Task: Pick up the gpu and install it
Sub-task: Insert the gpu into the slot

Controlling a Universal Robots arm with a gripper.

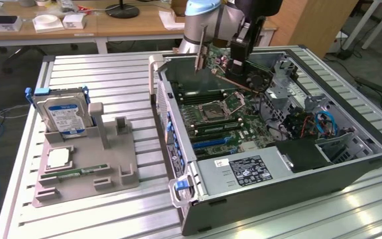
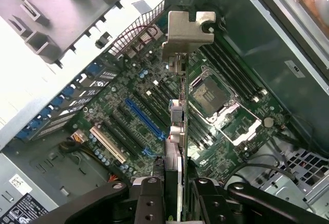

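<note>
Exterior view: the gripper (image 1: 239,59) is clamped on the gpu (image 1: 218,59), jaws mostly closed on the thin board. It holds the card tilted in the air over the far end of the open computer case (image 1: 350,164). The silver bracket (image 1: 200,50) points toward the exterior view's left. I judge the pick-up done and the installing not yet done: the card hangs clear of the motherboard (image 1: 224,124) and sits in no slot.

The case lies on its side near the table's (image 1: 111,74) edge at the exterior view's right. It holds the motherboard with its processor socket (image 1: 221,105), a labelled power supply (image 1: 244,169) at the near end, and blue cables (image 1: 327,122) toward the exterior view's right.

Near the table's opposite edge stands a grey holder (image 1: 78,184). A hard drive (image 1: 61,114) stands upright in it, and a processor chip (image 1: 58,158) and a memory stick (image 1: 71,173) lie flat in it. The upright slot just beside the drive is vacant.

Wrist view: the gpu (image 2: 175,147) shows edge-on, running from between the fingers (image 2: 149,196) out to its bracket (image 2: 187,29). The gripper (image 2: 177,188) is closed on the board's two faces. Underneath lies the motherboard (image 2: 118,100) with the socket (image 2: 216,98) and a long blue slot (image 2: 141,116). The slot lies beside the card's line, not under it, so alignment and seating look to be what is left
</note>
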